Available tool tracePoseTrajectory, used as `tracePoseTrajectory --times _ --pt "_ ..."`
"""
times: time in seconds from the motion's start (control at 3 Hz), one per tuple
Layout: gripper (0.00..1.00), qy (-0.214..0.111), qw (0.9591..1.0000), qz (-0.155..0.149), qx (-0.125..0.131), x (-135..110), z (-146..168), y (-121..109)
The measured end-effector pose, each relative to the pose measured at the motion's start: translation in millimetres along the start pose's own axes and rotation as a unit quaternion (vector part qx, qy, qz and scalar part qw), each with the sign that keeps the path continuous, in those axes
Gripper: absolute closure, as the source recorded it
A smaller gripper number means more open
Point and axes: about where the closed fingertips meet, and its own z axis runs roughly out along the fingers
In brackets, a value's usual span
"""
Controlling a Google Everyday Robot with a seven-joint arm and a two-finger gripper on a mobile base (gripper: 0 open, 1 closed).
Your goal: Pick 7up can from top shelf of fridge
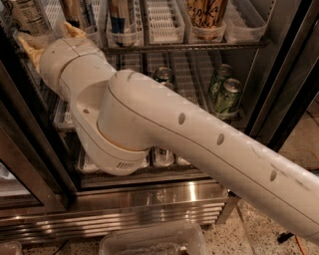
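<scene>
My gripper is at the upper left, reaching into the fridge at the front edge of the top shelf. Its two tan fingers stand apart, one at the left and one at the upper right, with nothing held between them. A pale silver-white can with dark lettering, the 7up can, stands in a clear lane tray just above and behind the fingers, cut off by the top of the view. My big white arm hides most of the lower racks.
Slotted clear trays line the top shelf, with a blue-white can and a tan lettered can. Green cans stand on the rack below. Black door frames flank the opening. A clear plastic bin sits on the floor.
</scene>
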Motion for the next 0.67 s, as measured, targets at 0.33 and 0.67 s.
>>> tracePoseTrajectory --times 0.33,0.67 --pt "0.35 0.001 1.0000 -0.004 -0.005 -0.6 3.9 -1.1" --pt "0.35 0.003 0.9998 -0.006 -0.016 -2.0 14.4 -4.0"
